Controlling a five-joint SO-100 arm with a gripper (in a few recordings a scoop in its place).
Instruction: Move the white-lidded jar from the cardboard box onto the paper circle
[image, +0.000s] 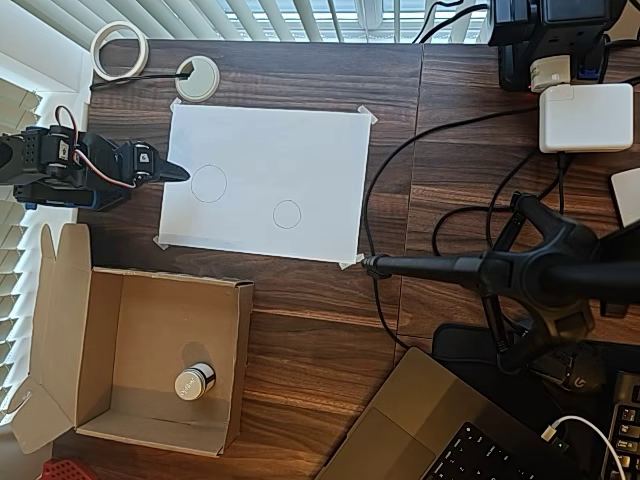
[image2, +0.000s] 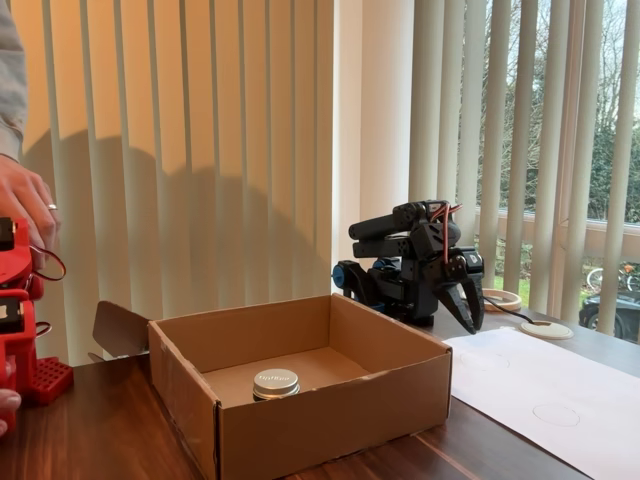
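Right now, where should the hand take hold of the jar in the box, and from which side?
Come from straight above, pinching the white-lidded jar across its round sides. It stands upright inside the cardboard box, whose walls likely block a sideways approach.

Soft daylight through the blinds (image2: 200, 150); both views sharp.

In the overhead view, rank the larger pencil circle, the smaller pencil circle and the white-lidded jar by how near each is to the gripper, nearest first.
Measured from the gripper:
1. The larger pencil circle, just right of the fingertips on the paper's left part.
2. The smaller pencil circle, further right on the paper.
3. The white-lidded jar, inside the cardboard box at lower left.
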